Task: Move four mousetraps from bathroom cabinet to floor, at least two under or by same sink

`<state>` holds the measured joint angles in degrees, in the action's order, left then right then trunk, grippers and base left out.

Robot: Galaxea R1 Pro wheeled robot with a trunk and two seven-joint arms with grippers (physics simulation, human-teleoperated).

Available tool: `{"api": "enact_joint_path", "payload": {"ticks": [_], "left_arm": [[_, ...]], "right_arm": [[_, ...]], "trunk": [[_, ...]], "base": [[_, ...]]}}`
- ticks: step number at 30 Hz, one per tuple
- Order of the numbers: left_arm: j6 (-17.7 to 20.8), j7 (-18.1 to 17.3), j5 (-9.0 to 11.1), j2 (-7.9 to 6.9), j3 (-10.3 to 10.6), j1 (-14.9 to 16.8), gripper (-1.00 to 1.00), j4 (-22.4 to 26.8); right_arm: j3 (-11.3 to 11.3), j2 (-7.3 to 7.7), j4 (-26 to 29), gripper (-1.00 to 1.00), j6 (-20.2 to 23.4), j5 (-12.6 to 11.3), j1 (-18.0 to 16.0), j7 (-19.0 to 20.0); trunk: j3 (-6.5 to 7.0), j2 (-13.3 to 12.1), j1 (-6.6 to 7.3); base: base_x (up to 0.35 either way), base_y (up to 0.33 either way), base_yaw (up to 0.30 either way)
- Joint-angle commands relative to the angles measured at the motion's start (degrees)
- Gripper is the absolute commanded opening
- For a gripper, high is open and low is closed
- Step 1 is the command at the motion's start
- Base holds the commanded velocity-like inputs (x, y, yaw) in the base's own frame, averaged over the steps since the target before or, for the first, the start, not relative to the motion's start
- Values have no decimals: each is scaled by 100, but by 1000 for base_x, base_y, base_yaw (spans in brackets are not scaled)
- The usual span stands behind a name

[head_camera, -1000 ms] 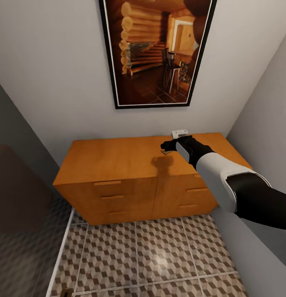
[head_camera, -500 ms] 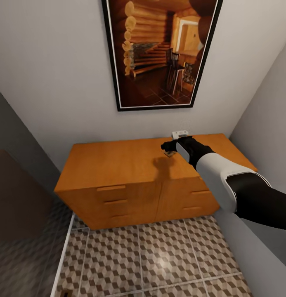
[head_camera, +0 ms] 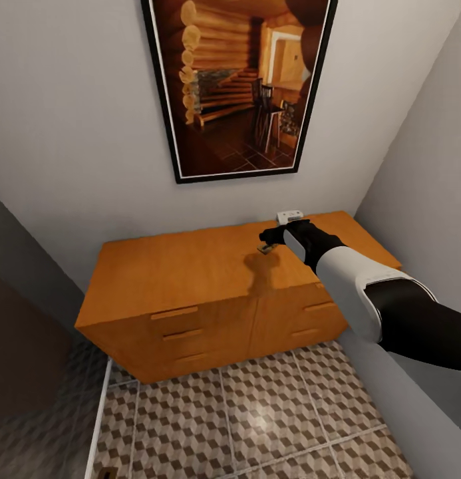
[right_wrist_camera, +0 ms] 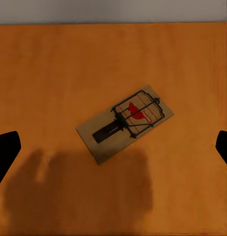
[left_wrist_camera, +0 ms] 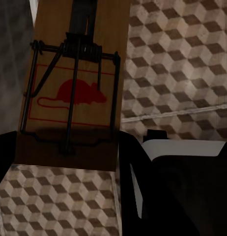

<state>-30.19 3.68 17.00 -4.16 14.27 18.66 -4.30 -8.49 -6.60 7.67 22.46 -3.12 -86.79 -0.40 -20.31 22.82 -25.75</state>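
One mousetrap (right_wrist_camera: 126, 123), a tan board with dark wire and a red mouse mark, lies flat on the orange-brown cabinet (right_wrist_camera: 54, 64) top. My right gripper (right_wrist_camera: 113, 147) hangs open above it, its fingers wide apart on either side. In the head view this gripper (head_camera: 268, 236) hovers over the trap (head_camera: 265, 248) near the cabinet's (head_camera: 177, 266) back right. Another mousetrap (left_wrist_camera: 74, 83) fills the left wrist view, with my left gripper (left_wrist_camera: 69, 152) shut on its end, above the cube-patterned bathroom floor (left_wrist_camera: 182, 73).
A small white part of my right gripper shows in front of the cabinet's back edge by the wall. A large framed picture (head_camera: 237, 80) hangs above. A grey wall (head_camera: 423, 166) stands close on the right and a dark panel (head_camera: 24, 332) on the left. Tiled floor (head_camera: 257, 412) lies before the cabinet.
The head view has turned a little, so cabinet and picture sit further left and tilted. My right gripper stays open above the same mousetrap.
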Motion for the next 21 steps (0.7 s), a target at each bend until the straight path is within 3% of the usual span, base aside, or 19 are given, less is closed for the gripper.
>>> {"api": "enact_joint_path", "payload": {"ticks": [1,6,9,12,15,21], "left_arm": [[-29,29,4,3,49,8,-100,-18],[22,43,5,5,49,6,-100,-19],[342,57,5,25,49,7,-100,-24],[1375,50,5,27,49,6,-100,-26],[2159,41,5,19,49,6,-100,-27],[2550,36,5,10,49,-1,-100,-28]], "right_arm": [[-47,1,6,100,31,-31,-4,-4],[-47,1,6,100,31,-31,-4,-4],[-47,1,6,100,31,-31,-4,-4],[-43,10,6,100,31,-31,-4,-2],[-46,37,6,100,31,-36,-4,-2],[-47,45,6,100,31,-39,-4,-4]], "trunk": [[-9,10,-3],[-9,10,-3],[-9,10,-3],[-9,10,-3],[-9,10,-3],[-9,10,-3]], "base": [[1,4,-197],[0,2,-197],[0,0,-197],[0,0,-197],[0,2,-196],[0,145,-194]]}}
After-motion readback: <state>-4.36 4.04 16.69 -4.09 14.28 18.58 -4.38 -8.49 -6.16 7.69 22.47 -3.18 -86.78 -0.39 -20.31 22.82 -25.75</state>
